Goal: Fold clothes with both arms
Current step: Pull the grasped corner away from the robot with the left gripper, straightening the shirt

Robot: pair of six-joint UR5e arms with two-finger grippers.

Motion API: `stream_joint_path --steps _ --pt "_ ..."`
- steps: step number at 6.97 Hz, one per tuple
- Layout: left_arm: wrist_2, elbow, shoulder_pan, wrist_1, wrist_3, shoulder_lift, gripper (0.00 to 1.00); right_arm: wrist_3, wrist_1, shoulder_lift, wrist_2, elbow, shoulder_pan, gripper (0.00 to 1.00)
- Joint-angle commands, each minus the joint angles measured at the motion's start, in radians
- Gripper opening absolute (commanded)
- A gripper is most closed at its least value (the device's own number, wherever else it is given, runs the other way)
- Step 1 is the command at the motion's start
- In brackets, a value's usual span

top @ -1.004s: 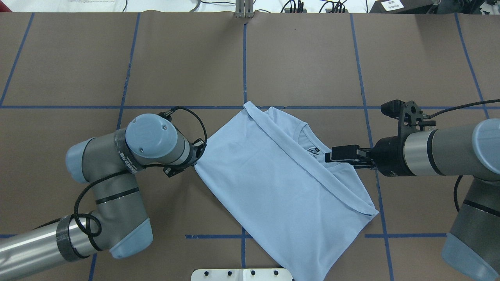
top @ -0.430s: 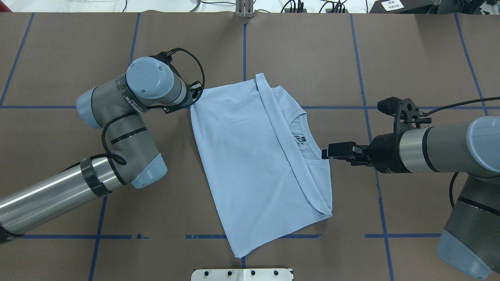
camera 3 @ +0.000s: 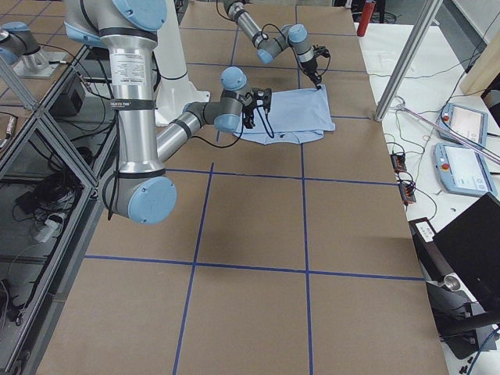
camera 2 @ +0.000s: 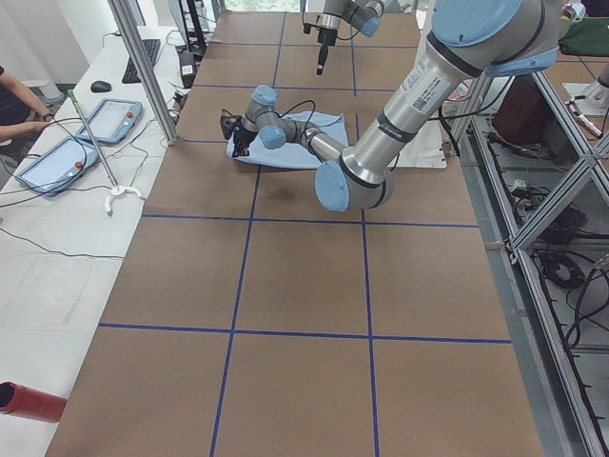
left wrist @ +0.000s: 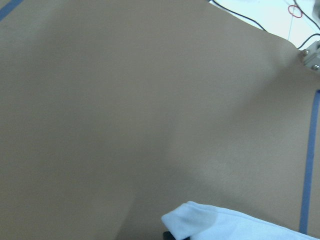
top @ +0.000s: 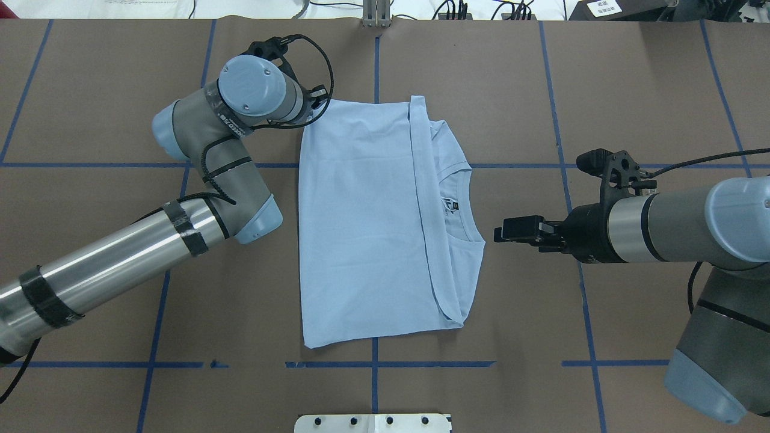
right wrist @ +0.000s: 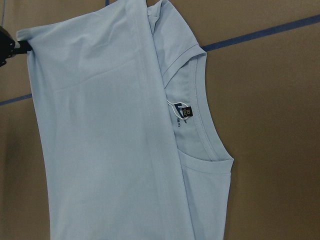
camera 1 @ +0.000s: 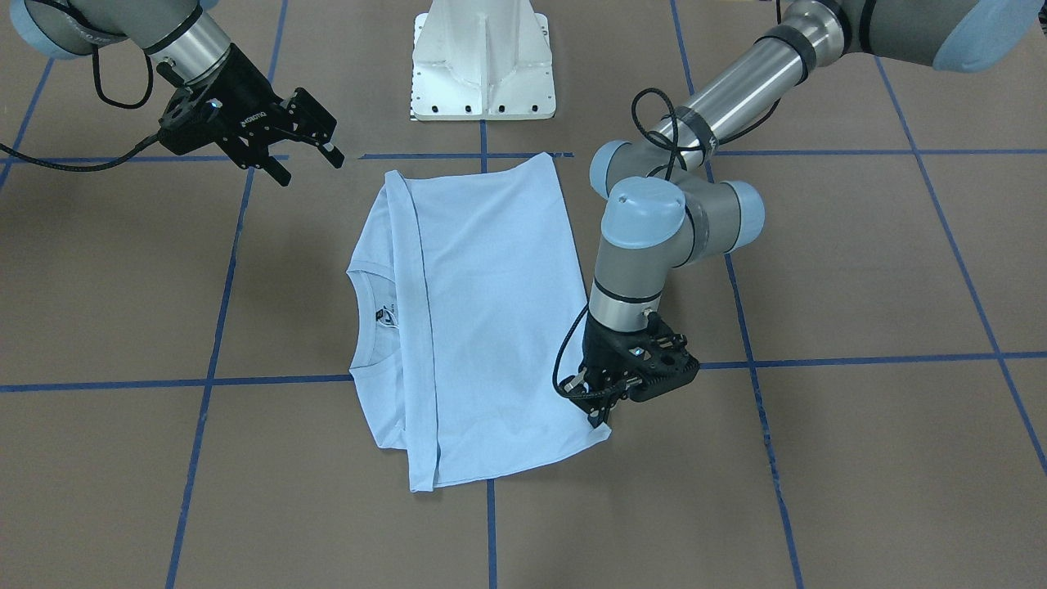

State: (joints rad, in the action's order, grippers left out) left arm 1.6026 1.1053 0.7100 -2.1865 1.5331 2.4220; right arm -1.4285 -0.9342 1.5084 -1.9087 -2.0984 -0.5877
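Observation:
The light blue T-shirt (top: 361, 222) lies flat and folded lengthwise on the brown table, with its collar and neck label (top: 450, 206) toward my right arm. The palm print is hidden. My left gripper (camera 1: 599, 413) is shut on the shirt's far left corner, low on the table; in the overhead view (top: 313, 107) it sits mostly under its wrist. The left wrist view shows only that corner of the T-shirt (left wrist: 235, 227). My right gripper (camera 1: 309, 169) is open and empty, off the shirt beside the collar (top: 498, 232). The right wrist view shows the T-shirt (right wrist: 100, 125) and label (right wrist: 181, 111).
The white pedestal base (camera 1: 483, 61) stands at the near table edge behind the shirt. Blue tape lines (top: 376, 60) grid the table. A side table with tablets (camera 2: 57, 162) runs along the far edge, with a red cylinder (camera 2: 29, 400) at one end.
My left gripper has swung the shirt's corner toward the far side, turning the shirt square to the table. The shirt has slid out from under my right gripper, which now stands clear of the collar.

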Motion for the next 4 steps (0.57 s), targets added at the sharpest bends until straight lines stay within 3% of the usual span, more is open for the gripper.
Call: stream_joint_path --steps 1,2,3,4 --pt "-0.065 -0.131 -0.001 -0.166 -0.011 0.045 0.0 -0.001 0.0 -0.014 0.002 0.014 0.003 1.0" --pt "-0.085 -0.131 -0.001 -0.173 -0.011 0.033 0.79 -0.001 -0.001 -0.033 0.013 0.02 0.003 1.0" --pt "-0.086 -0.128 0.006 -0.171 -0.019 0.026 1.0 -0.001 -0.009 -0.048 0.022 0.032 0.005 1.0" --pt "-0.069 -0.118 0.026 -0.159 -0.084 0.026 1.0 0.0 -0.012 -0.053 0.033 0.049 0.008 1.0"
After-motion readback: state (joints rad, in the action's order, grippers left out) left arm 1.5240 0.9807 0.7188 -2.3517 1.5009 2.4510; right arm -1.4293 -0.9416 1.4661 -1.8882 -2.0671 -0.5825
